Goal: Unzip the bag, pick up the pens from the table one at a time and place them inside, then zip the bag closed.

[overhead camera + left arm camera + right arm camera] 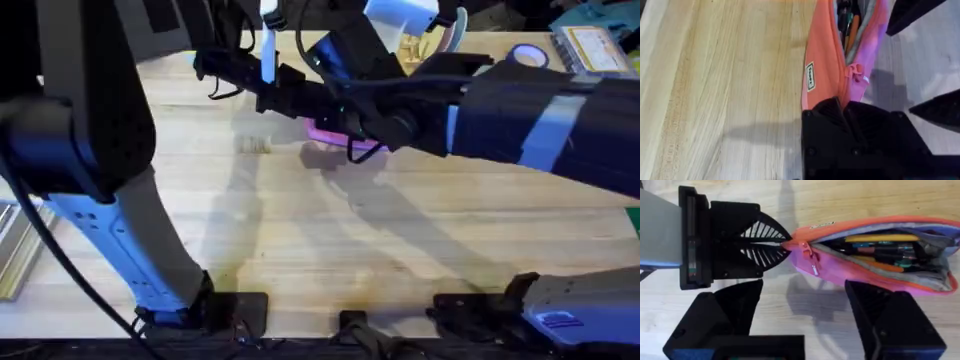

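We see the left gripper (782,244) with its ribbed black fingers (760,230) pressed together on the end of the bag (880,255), pinching the fabric corner just beside the zipper pull (810,260). In the left wrist view that same grip shows as the black fingers (840,112) closed over the bottom end of the pink and orange pouch (825,60), with a small white label (810,76) on its side.

The right gripper (805,315) hovers above the bag with its jaws spread wide, one finger (735,310) on the side toward the left gripper and the other (885,315) over the pouch's middle; neither touches the fabric as far as we can tell.

The bag is upright, its zipper facing up and open along most of its length. Inside we make out several pens (885,250), yellow, orange and dark ones, lying lengthwise against a grey lining.

From overhead, both arms reach toward the far middle of the table. The left arm (110,200) rises from the lower left and its forearm stretches across to the pouch. The right arm (540,120) comes in from the right, large and dark under the camera, covering most of the bag so that a pink sliver (335,140) is what remains.
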### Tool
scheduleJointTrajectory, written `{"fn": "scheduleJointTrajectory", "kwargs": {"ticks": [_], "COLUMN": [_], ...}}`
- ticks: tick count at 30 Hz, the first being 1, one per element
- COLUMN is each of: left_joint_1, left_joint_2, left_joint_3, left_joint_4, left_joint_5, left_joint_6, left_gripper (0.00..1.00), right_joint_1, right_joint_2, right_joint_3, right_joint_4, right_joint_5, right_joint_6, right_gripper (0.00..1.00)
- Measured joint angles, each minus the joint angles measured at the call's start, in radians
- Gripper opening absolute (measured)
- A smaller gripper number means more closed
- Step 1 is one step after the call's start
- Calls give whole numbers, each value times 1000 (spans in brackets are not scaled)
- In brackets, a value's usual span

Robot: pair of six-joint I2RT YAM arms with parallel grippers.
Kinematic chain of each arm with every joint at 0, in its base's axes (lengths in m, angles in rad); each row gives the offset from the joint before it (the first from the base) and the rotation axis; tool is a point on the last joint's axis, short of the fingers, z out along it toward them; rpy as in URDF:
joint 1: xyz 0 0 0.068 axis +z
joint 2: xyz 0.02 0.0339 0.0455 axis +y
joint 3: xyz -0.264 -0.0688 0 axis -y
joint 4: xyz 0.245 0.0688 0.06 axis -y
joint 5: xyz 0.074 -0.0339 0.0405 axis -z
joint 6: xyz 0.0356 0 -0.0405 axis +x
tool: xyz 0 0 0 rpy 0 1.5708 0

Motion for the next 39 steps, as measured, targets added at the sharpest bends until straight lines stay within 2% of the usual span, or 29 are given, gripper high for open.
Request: {"fn": "scheduleJointTrajectory", "kwargs": {"ticks": [8, 10, 12, 14, 15, 16, 17, 23, 27, 29, 30, 39], "left_joint_1": [0, 0, 0, 0, 2, 2, 2, 21, 69, 100, 159, 263], "left_joint_2": [0, 0, 0, 0, 0, 0, 0, 0, 0, 0, 0, 0], "left_joint_3": [0, 0, 0, 0, 0, 0, 0, 0, 0, 0, 1, 10], "left_joint_4": [0, 0, -1, 3, 6, 0, -5, -66, -134, -187, -285, -416], "left_joint_5": [0, 0, -1, -5, -7, -8, -10, -10, -10, -10, -2, 20], "left_joint_6": [0, 0, -4, 2, -1, -5, -5, -4, 1, 32, 143, 377], "left_gripper": [44, 82, 184, 372, 541, 943, 981, 995, 996, 996, 996, 995], "right_joint_1": [0, 0, 0, 0, 0, 0, 0, 0, 0, 1, 12, 58], "right_joint_2": [0, 0, 0, 0, 0, 0, 0, 0, 0, 0, 0, 0], "right_joint_3": [0, 0, 0, 0, 0, 0, 0, 0, 0, 0, 0, 0], "right_joint_4": [0, 0, 0, -2, -3, 0, 0, 0, 0, 0, 0, 7], "right_joint_5": [1, 1, 1, 1, 1, 2, 2, 1, 1, 1, 1, 15], "right_joint_6": [0, 0, 0, 0, 0, 0, 0, 0, 0, 0, 0, 6], "right_gripper": [996, 996, 996, 996, 996, 993, 993, 994, 995, 995, 997, 997]}}
